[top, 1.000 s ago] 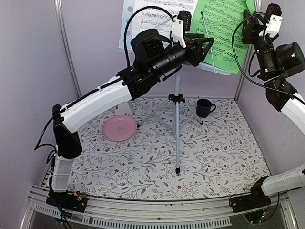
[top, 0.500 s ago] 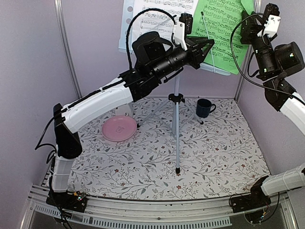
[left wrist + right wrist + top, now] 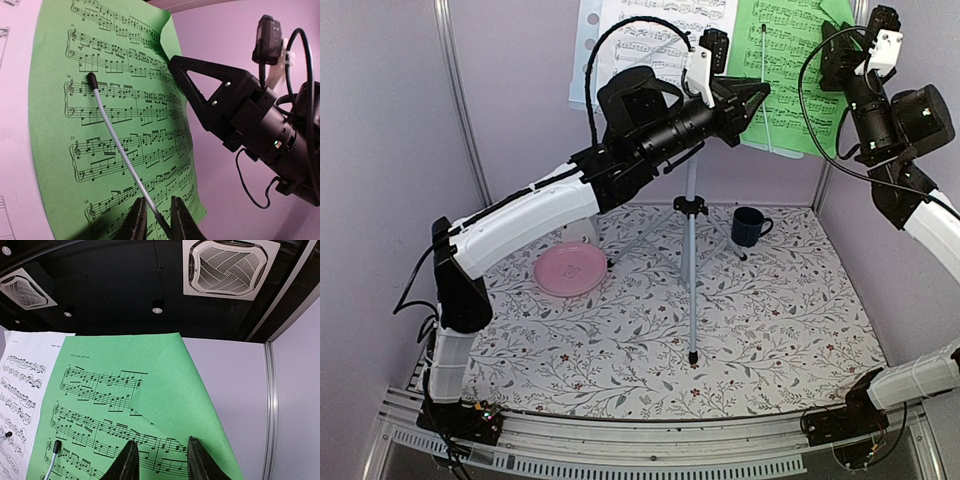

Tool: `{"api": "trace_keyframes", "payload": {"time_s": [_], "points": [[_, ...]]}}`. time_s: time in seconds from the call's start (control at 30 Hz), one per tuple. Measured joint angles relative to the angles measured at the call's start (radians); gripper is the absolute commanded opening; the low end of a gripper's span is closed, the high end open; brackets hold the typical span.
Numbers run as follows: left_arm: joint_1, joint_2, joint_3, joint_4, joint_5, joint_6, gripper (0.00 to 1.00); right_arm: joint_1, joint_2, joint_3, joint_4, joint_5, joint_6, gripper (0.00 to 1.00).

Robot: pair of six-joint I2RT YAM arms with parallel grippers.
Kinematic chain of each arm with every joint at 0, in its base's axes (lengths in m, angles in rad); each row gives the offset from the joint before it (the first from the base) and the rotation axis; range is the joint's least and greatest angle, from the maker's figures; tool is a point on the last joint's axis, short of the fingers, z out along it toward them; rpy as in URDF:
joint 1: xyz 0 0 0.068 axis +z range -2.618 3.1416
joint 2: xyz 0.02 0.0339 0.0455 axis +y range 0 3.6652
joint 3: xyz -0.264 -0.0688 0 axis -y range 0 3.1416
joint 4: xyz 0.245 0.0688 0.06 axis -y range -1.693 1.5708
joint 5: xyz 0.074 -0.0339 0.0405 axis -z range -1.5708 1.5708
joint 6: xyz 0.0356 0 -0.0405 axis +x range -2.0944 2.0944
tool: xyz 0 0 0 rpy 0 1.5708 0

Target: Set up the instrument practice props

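The music stand (image 3: 582, 60) on its silver tripod (image 3: 691, 270) stands at the back of the table. It holds a white sheet (image 3: 650, 30) and a green sheet (image 3: 785, 60). A thin silver page-holder wire (image 3: 117, 150) with a black tip lies across the green sheet (image 3: 120, 75). My left gripper (image 3: 157, 220) is slightly open and straddles the base of the wire; in the top view it (image 3: 755, 95) is at the stand's lower edge. My right gripper (image 3: 162, 457) is open, facing the green sheet (image 3: 165, 390) near its folded top right corner. The white metronome (image 3: 585, 232) is mostly hidden behind my left arm.
A pink plate (image 3: 570, 268) lies at the left of the floral table cover, and a dark blue mug (image 3: 750, 226) stands behind the tripod on the right. Purple walls close in the back and both sides. My left arm stretches across the left half, above the plate.
My right gripper has moved slightly left toward the green sheet's right edge. My left gripper shifted a little at the stand and then held still.
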Motion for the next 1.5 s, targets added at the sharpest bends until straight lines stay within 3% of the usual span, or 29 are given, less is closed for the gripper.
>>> {"api": "trace_keyframes", "payload": {"time_s": [0.23, 0.4, 0.53, 0.67, 0.8, 0.93, 1.3, 1.5], "points": [[0.000, 0.000, 0.000, 0.000, 0.000, 0.016, 0.21, 0.000, 0.014, 0.011, -0.003, -0.029, 0.039, 0.34], [-0.002, 0.000, 0.000, -0.001, 0.000, 0.023, 0.42, 0.000, 0.014, 0.011, -0.006, -0.043, 0.072, 0.41], [-0.010, -0.009, -0.026, 0.005, -0.004, 0.039, 0.51, -0.001, 0.013, 0.011, -0.006, -0.041, 0.083, 0.48], [-0.021, -0.052, -0.125, 0.014, -0.021, 0.063, 0.59, -0.001, -0.004, 0.008, -0.009, -0.029, 0.087, 0.61], [-0.031, -0.119, -0.245, 0.041, -0.047, 0.079, 0.72, -0.001, -0.042, -0.011, -0.010, -0.015, 0.089, 0.84], [-0.035, -0.224, -0.389, 0.078, -0.073, 0.099, 0.79, -0.001, -0.086, -0.037, -0.013, 0.000, 0.095, 1.00], [-0.022, -0.513, -0.800, 0.210, -0.126, 0.100, 0.86, -0.001, -0.214, -0.088, -0.209, -0.052, 0.159, 0.99], [0.089, -0.645, -1.043, 0.209, -0.103, -0.011, 0.86, -0.001, -0.317, -0.156, -0.373, -0.186, 0.207, 0.99]]}}
